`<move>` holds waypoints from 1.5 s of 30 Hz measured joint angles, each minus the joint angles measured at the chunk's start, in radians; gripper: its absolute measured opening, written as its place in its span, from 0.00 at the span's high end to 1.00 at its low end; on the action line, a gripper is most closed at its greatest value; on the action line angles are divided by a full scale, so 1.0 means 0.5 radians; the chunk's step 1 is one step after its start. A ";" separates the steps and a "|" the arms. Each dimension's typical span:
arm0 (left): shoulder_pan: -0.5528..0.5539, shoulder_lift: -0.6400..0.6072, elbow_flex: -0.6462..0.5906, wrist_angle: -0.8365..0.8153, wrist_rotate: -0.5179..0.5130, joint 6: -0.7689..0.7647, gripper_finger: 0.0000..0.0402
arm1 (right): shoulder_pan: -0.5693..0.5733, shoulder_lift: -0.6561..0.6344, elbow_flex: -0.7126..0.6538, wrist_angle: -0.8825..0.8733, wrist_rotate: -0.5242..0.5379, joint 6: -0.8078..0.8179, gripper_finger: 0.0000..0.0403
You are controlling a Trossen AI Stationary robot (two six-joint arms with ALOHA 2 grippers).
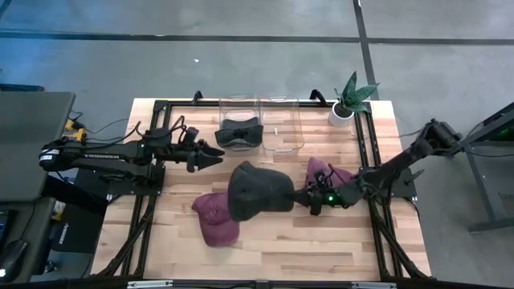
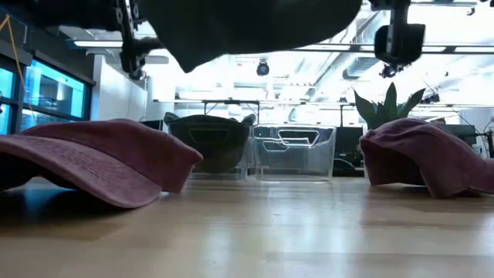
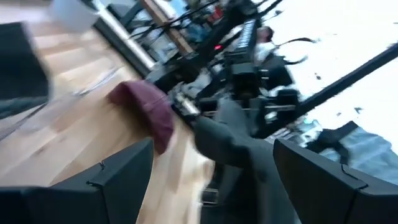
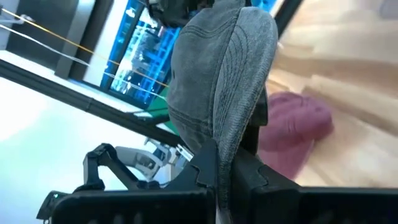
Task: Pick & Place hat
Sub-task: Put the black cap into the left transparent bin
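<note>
A dark grey hat (image 1: 257, 191) hangs over the table's middle, and my right gripper (image 1: 304, 197) is shut on it from its right side. In the low view the grey hat (image 2: 247, 23) floats well above the wood. One maroon hat (image 1: 215, 218) lies on the table just left of and nearer than the grey hat. Another maroon hat (image 1: 325, 172) lies behind my right gripper. Another dark hat (image 1: 239, 133) sits inside the left of two clear bins (image 1: 281, 124) at the far edge. My left gripper (image 1: 217, 154) hovers open, left of the grey hat, with nothing between its fingers. My right gripper pinches the grey hat's stitched brim (image 4: 231, 146) between its two fingers (image 4: 205, 171), at the brim's edge. The fingers come in level from the table's right side. The hat is lifted clear of the table, its crown on the side away from the gripper.
A potted plant (image 1: 348, 99) stands at the far right corner. A black frame (image 1: 369, 172) runs along the table's sides. Bare wood (image 1: 305, 241) lies toward the near edge.
</note>
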 joint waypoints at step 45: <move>0.000 0.229 0.111 0.544 0.257 -0.008 0.20 | -0.770 -0.179 0.390 -0.551 -0.658 -0.402 0.99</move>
